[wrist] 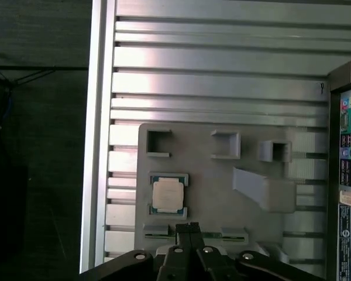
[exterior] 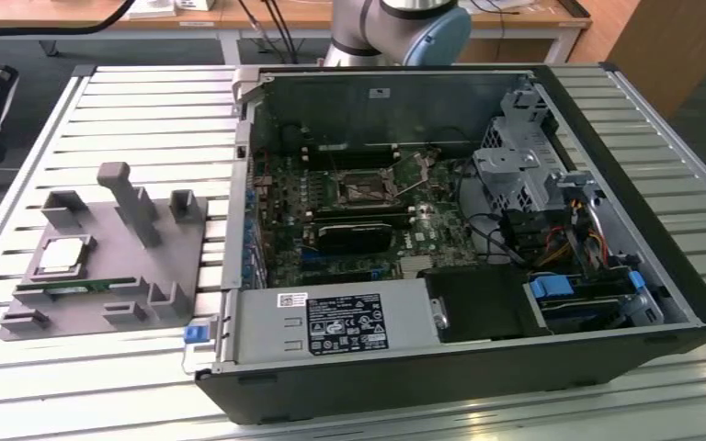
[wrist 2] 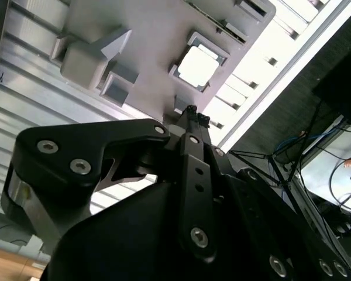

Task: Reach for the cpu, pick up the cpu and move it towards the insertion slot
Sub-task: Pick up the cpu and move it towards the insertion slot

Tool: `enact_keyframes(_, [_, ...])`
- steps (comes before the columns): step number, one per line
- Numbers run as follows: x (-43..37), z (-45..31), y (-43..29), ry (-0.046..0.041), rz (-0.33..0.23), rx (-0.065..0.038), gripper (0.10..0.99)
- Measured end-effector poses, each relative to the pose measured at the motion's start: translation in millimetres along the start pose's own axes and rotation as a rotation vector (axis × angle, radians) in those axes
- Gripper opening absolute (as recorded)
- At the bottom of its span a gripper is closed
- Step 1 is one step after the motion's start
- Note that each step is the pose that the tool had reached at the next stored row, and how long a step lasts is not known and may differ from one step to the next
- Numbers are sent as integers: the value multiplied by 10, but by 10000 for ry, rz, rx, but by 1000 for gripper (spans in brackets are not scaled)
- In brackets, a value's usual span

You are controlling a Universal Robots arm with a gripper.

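The cpu (exterior: 62,255), a small square chip with a silvery top, lies flat in its nest on the grey holder plate (exterior: 96,220) at the exterior view's left. It shows in both wrist views (wrist: 168,195) (wrist 2: 197,65). My gripper (wrist: 189,227) (wrist 2: 192,111) hangs well above the plate with its black fingers together and nothing between them. Its tips sit just off the cpu's edge, over the green memory stick (wrist: 234,237). The insertion slot (exterior: 363,191), a dark socket in a metal frame, sits on the green board inside the open computer case.
The open black computer case (exterior: 598,303) lies on a slatted metal table (exterior: 144,101), with a power supply (exterior: 328,322), drive cage (exterior: 513,175) and cables inside. Grey posts (exterior: 126,197) rise from the holder plate. The table's edge (wrist: 99,146) runs close beside the plate.
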State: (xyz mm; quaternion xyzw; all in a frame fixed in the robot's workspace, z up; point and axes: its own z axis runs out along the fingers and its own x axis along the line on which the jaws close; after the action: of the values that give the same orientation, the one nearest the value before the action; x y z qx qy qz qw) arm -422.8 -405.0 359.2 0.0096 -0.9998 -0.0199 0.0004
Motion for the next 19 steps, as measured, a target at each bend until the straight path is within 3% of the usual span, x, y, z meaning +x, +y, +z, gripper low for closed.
enact_keyframes(1, [3, 6, -5, 1, 1, 0, 114])
enact_keyframes(3, [4, 23, -16, -1, 1, -2, 235])
enact_keyframes(4, [4, 35, -24, 3, 1, -2, 235])
enact_keyframes(6, [5, 61, -39, 4, 2, -4, 353])
enact_keyframes(7, [5, 78, -44, 6, 2, -5, 353])
enact_keyframes(9, [6, 115, -51, 15, 4, -6, 467])
enact_keyframes(10, [6, 133, -53, 24, 4, -6, 467])
enact_keyframes(12, [5, 169, -59, 38, 3, -6, 584])
enact_keyframes(19, [5, 285, -77, 93, 6, -6, 765])
